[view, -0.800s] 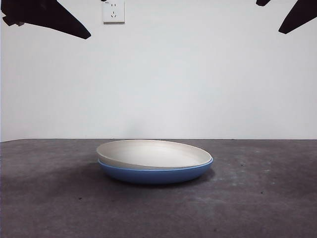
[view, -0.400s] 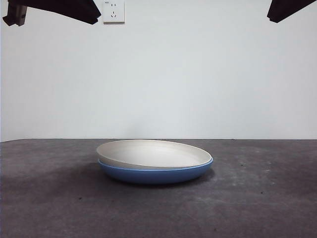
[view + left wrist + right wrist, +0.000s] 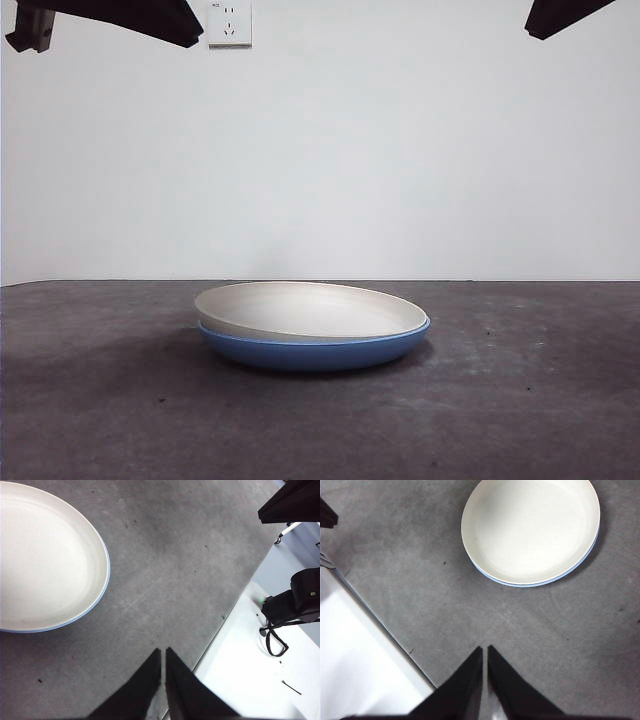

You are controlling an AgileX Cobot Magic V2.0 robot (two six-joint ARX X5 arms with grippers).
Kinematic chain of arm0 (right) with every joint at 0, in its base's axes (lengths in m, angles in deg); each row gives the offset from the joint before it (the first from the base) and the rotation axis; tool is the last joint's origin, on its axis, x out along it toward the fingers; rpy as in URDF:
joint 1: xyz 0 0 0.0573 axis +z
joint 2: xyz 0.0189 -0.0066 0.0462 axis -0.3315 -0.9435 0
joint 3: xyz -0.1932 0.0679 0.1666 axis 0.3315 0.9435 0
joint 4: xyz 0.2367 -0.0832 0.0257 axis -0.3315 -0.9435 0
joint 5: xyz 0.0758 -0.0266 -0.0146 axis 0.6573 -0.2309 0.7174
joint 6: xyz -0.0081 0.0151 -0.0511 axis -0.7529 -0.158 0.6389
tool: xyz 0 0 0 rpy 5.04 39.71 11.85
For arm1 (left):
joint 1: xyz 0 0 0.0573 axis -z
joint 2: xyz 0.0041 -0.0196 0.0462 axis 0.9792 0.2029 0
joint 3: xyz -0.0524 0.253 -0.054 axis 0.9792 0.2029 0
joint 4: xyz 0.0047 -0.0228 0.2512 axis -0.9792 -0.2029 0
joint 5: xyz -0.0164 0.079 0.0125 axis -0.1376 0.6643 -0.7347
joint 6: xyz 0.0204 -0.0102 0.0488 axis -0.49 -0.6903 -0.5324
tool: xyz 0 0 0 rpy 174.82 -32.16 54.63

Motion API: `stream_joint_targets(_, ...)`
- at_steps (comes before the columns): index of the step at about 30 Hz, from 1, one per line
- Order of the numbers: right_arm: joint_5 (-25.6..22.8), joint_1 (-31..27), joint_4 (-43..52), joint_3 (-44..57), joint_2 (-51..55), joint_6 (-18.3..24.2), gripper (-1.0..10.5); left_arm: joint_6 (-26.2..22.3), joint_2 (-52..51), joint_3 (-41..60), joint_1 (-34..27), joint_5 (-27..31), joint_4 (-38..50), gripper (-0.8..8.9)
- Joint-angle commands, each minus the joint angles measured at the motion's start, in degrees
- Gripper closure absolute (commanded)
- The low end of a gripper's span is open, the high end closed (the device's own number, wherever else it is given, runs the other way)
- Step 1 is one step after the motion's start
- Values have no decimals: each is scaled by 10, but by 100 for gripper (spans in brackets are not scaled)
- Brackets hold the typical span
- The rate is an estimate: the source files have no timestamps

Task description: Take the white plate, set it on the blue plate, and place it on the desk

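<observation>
Now, done: the round, matte cream-white plate [image 3: 310, 309] sits inside the round, shiny blue plate [image 3: 314, 352].
Left to do: maybe nothing; both rest on the flat dark grey desk [image 3: 520, 400].
Look: the white plate sits a bit off-centre, with blue peeking out at one edge.
Left gripper [image 3: 163, 652]: high up, jaws together, holding nothing.
Right gripper [image 3: 484, 650]: the same.
</observation>
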Motion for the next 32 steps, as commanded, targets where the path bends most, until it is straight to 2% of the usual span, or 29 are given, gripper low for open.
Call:
stream_joint_targets(1, 1, 3, 5, -11, -4, 5, 935, -3, 3, -5, 3, -1, 4, 799)
stream_joint_targets(7, 1, 3, 5, -11, -4, 5, 935, -10, -5, -5, 1, 1, 1, 799)
stream_joint_targets(11, 1, 3, 5, -11, -4, 5, 935, -34, -53, -4, -30, 45, 28, 799)
stream_joint_targets(20, 1, 3, 5, -11, -4, 5, 935, -93, -233, 24, -224, 75, 232, 799)
stream_joint_targets(23, 1, 3, 5, -11, -4, 5, 935, -97, -297, 65, -280, 150, 276, 799)
stream_joint_targets(27, 1, 3, 5, -11, -4, 5, 935, -97, -375, 151, -321, 266, 323, 799)
stream_joint_targets(29, 1, 3, 5, -11, -4, 5, 935, -97, -410, 199, -333, 299, 342, 799)
stream_joint_targets(32, 1, 3, 5, -11, -4, 5, 935, -97, -459, 275, -346, 318, 373, 799)
